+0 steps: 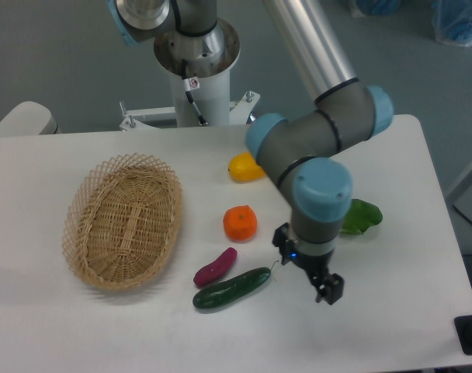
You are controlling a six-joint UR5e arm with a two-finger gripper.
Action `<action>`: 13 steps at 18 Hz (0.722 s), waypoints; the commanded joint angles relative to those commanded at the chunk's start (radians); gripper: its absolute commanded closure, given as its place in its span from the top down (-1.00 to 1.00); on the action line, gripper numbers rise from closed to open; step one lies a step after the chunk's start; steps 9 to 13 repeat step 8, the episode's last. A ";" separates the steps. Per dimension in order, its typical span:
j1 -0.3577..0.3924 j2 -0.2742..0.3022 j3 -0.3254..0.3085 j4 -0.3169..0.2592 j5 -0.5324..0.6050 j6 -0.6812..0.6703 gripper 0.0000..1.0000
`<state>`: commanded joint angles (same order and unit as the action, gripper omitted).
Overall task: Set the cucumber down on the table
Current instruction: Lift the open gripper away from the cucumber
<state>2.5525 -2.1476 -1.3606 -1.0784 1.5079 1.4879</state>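
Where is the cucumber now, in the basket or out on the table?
Out: the cucumber lies flat on the table, beside the basket.

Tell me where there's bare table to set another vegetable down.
Bare table lies along the front edge below the cucumber and wicker basket, and at the right front past the tool. The middle is crowded: orange, purple vegetable, yellow item, leafy green.

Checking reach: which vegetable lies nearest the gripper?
The dark green glossy cucumber, its right end just left of the gripper; the purple vegetable and orange one lie farther.
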 joint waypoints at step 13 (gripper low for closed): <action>-0.001 -0.008 0.000 0.011 0.060 0.043 1.00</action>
